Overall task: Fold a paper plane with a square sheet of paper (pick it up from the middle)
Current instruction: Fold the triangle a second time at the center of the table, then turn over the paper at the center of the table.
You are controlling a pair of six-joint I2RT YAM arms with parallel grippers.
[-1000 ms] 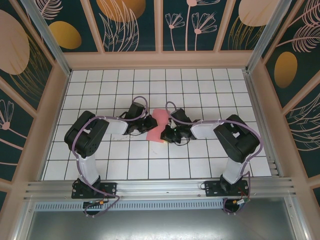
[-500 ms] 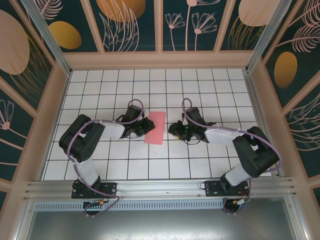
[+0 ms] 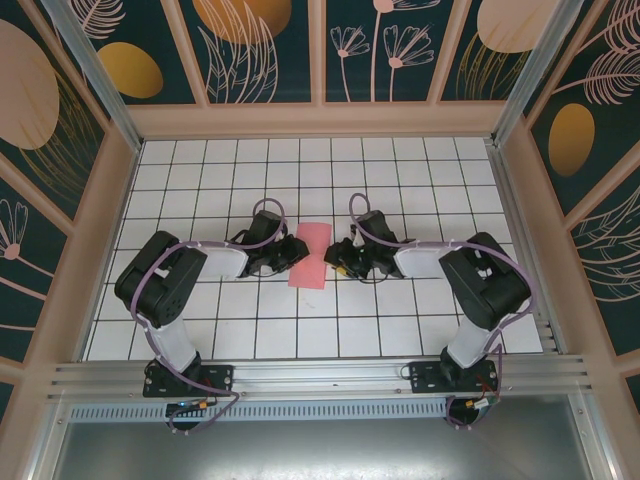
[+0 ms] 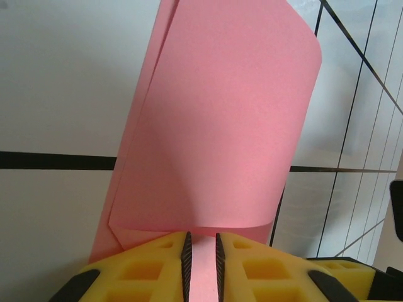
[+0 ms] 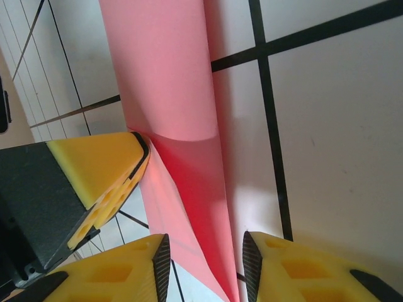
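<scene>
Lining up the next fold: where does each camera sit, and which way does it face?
Top external: above and behind the bases, looking down on the table; both arms flank the paper.
Left wrist: looks along the left gripper, nearly closed around the paper's edge.
Right wrist: looks past the open right gripper down the paper.
Shared: all three see the paper.

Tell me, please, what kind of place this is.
Probably a robot test booth: a white gridded table, enclosed by leaf-patterned wall panels, with a left arm and right arm bolted to a metal rail at its near edge.
</scene>
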